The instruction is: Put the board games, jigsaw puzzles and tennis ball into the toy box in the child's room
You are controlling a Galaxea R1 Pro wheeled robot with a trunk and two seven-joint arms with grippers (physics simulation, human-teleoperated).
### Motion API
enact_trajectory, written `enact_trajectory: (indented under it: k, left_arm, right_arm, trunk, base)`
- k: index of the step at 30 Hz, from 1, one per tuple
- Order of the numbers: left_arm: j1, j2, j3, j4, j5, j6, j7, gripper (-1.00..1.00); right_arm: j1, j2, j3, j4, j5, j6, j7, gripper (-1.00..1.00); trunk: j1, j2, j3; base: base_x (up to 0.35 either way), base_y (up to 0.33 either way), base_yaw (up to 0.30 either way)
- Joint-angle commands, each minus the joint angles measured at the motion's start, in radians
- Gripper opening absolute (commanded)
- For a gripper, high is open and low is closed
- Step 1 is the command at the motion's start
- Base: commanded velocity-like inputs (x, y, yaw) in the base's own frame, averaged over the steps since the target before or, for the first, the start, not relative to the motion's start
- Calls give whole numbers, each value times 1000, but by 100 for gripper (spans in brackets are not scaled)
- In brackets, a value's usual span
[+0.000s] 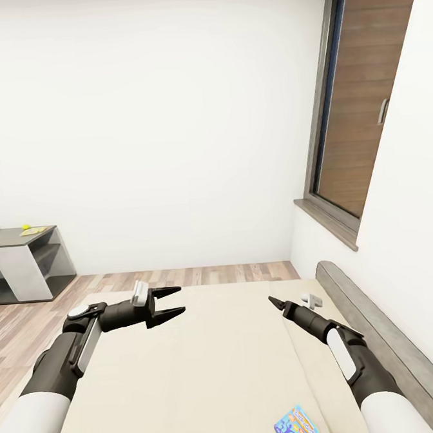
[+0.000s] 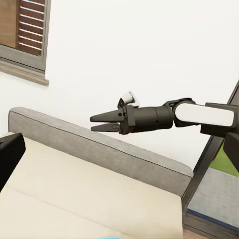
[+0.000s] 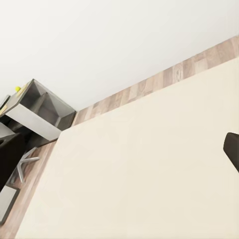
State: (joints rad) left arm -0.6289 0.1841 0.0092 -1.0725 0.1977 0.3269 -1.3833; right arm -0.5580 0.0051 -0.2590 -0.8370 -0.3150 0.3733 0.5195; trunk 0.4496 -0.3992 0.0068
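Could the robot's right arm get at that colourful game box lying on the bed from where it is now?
Probably yes. The game box lies bare on the bed, close beside the right arm, with nothing over it. The right gripper points beyond it, so the arm must draw back.

Cream bed (image 3: 139, 169) meets plank floor (image 3: 149, 87); grey table (image 3: 42, 107) beyond.
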Motion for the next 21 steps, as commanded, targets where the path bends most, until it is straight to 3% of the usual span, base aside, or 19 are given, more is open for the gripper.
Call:
enact_trajectory:
  k: [1,21]
  left_arm:
    - [0,0,0,0,3,11,-3,100]
    - [0,1,1,0,3,11,-3,100]
  right_arm:
    - [0,1,-3,1,-9,9,2,100]
    - [0,-1,-7,23,-13,-11,-42,100]
  trunk:
    - [0,-1,0]
    - [0,-1,0]
  base:
    - [0,0,0]
    - [0,0,0]
